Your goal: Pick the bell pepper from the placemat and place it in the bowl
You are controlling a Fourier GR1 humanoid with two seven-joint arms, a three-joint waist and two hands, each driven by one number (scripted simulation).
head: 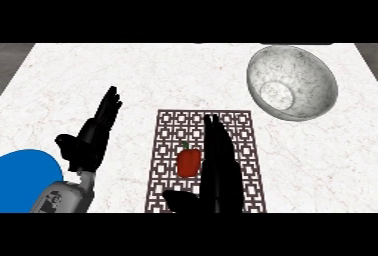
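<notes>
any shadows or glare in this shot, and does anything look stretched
Head view: light is flat and even across the counter, with no clear cast shadow under the bell pepper and no glare; head view: the bowl looks taller than wide, an oval; head view: the black right hand and left hand show as near silhouettes.

White marble counter (pixel 111 70) w/ grey floor (pixel 13 60) beyond
</notes>
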